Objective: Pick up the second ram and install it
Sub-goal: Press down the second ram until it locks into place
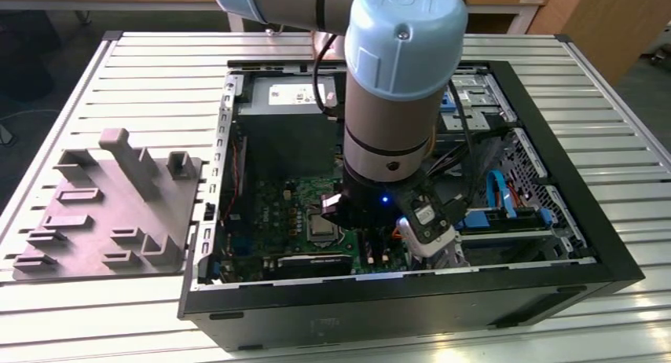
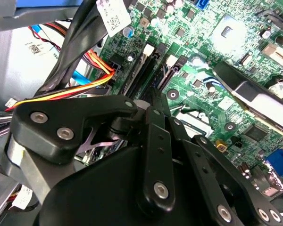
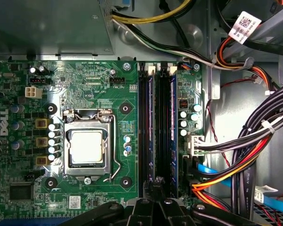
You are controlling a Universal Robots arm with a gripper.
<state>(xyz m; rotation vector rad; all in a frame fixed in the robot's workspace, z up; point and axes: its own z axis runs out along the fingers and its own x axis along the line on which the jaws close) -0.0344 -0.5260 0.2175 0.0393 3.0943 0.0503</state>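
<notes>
Two bluish sticks stand edge-up in the memory slots (image 3: 159, 127). The second ram (image 3: 150, 127) looks seated, parallel to the other stick (image 3: 173, 127). The gripper (image 3: 155, 184) has its fingers drawn together, tips at that ram's end; I judge pressing, not a pinch. In the exterior view the arm drops into the open case (image 1: 587, 245). A grey fixture (image 1: 105, 206) lies on the counter (image 1: 157, 72) at the case's 9 o'clock.

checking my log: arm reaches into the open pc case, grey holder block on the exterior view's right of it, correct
No. The exterior view shows the grey holder block on its left of the pc case; the arm does reach into it.
</notes>
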